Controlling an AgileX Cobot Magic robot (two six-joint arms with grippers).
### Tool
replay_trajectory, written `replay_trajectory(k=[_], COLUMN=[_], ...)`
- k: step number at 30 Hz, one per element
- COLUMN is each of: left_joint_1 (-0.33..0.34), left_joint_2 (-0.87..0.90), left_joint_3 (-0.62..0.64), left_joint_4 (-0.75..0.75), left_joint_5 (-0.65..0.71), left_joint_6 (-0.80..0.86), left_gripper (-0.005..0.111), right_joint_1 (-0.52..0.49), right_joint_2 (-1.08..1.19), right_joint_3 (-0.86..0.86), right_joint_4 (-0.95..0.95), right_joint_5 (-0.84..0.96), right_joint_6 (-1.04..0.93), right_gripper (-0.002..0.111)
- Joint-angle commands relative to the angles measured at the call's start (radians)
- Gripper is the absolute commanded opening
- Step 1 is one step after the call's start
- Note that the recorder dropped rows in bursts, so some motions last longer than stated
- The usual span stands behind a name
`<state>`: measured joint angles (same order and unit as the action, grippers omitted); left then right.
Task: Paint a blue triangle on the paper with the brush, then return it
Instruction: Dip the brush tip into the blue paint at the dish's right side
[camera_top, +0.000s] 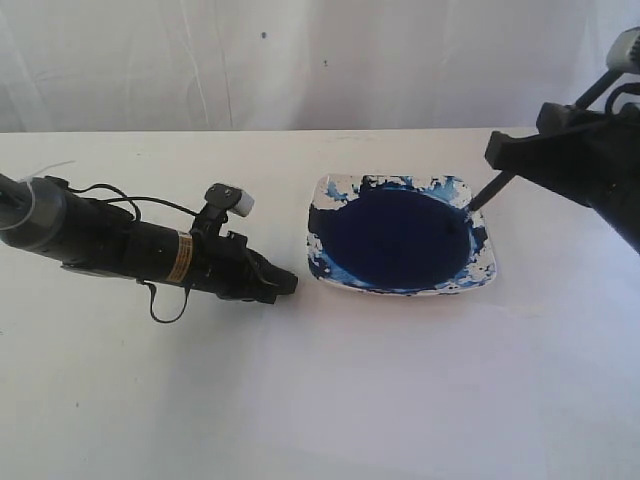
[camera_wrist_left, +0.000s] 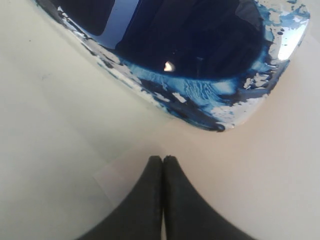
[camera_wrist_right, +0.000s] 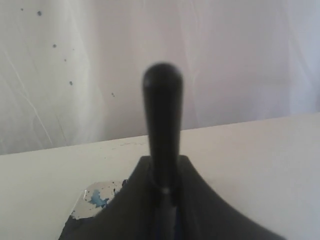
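Note:
My right gripper (camera_top: 508, 152) is shut on the brush (camera_top: 488, 190), a thin black stick that slants down to the right rim of the dish (camera_top: 486, 268). Its tip meets the dark navy paint pool (camera_top: 400, 238). In the right wrist view the brush handle (camera_wrist_right: 162, 110) sticks up between the shut fingers of the right gripper (camera_wrist_right: 163, 167). My left gripper (camera_top: 291, 283) hovers low over the white paper (camera_top: 380, 400), shut and empty, just left of the dish. The left wrist view shows the left gripper (camera_wrist_left: 163, 158) a short way from the dish rim (camera_wrist_left: 287, 42). No blue triangle is in view.
A wrinkled white curtain (camera_top: 300, 60) hangs behind the table. The left arm's black body and cables (camera_top: 130, 245) stretch across the left side of the surface. A corner of the paint-stained dish (camera_wrist_right: 95, 197) shows beside the right gripper.

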<state>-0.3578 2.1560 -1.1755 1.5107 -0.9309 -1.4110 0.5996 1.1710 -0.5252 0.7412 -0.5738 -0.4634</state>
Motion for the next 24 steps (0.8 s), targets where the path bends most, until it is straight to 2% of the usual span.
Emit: replay_trajectory(k=[1,24], left_joint_1=[-0.003,-0.003], left_joint_2=[-0.002,-0.002], left_joint_3=[-0.001,-0.001], left_joint_4=[0.015,0.015], left_joint_5=[0.043,0.043], left_joint_6=[0.001,0.001], left_gripper=[0.000,0.000], right_joint_1=[-0.002,-0.002], right_joint_2=[-0.011,-0.011], right_joint_3=[0.004,0.026], right_joint_4=[0.100,0.164], right_joint_5=[0.002,0.006], right_joint_6=[-0.121,-0.172], right_gripper=[0.007,0.007])
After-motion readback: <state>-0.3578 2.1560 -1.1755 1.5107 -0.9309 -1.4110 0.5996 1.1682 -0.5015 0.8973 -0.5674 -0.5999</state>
